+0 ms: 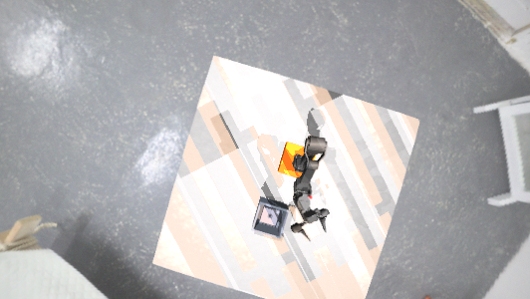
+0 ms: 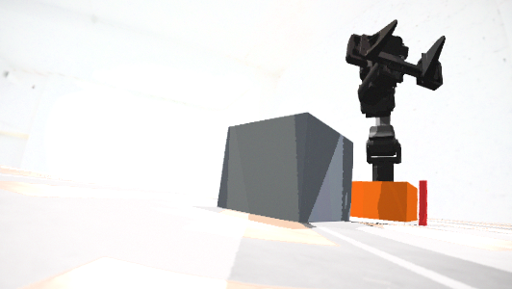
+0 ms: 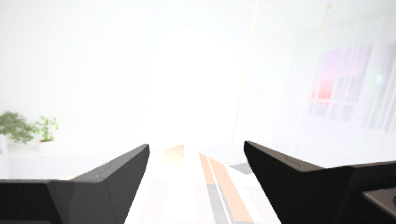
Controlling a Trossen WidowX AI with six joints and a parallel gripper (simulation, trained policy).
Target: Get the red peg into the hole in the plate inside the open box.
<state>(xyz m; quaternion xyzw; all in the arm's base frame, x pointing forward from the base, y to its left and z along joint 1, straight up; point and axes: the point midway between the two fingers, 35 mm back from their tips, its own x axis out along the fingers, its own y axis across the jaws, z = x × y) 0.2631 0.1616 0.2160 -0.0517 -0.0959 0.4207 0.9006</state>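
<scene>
While the pincer gapes wide, arm raised, red peg upright.

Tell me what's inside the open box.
Inside the gray open box, the top view shows a pale pinkish plate with a small dark spot, probably its hole. No red peg is visible there. The exterior view's walls hide the interior; shadow obscures the plate's edges.

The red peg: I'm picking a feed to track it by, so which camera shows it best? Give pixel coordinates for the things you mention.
The exterior view: it shows the red peg (image 1: 310,196) (image 2: 422,202) upright, most of its length in sight, right of the orange block (image 1: 289,158) (image 2: 380,200). The top view shows just a small red spot beside the arm; the wrist view doesn't show it.
</scene>
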